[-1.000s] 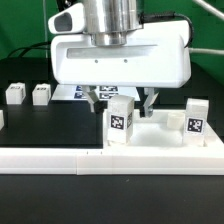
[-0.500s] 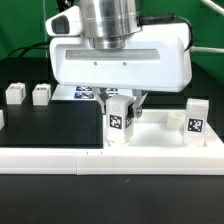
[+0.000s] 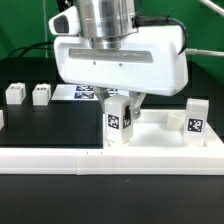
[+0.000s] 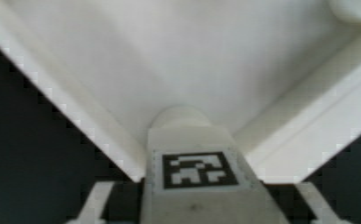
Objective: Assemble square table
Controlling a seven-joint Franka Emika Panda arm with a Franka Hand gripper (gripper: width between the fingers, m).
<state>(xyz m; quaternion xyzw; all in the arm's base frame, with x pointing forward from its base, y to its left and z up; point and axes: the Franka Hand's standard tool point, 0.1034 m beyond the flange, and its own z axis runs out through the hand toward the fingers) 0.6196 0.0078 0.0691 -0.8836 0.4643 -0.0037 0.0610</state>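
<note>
The end effector [image 3: 120, 103] was closed tight on a small white plastic block leg with a black-and-white tag [image 3: 120, 119]. This leg stood straight up between its fingers, right below it, at a corner of the white square plastic tray top [image 3: 162, 124]. Another tagged white leg [image 3: 195, 118] stood off to one side.

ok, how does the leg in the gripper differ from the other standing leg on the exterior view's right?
The held leg is clamped between the fingers of the gripper; the right-hand leg stands free, untouched. The held leg is at the table top corner on the exterior view's left; the right-hand leg is toward its right side. Shared: both are upright white blocks with a black-and-white tag facing the camera.
</note>
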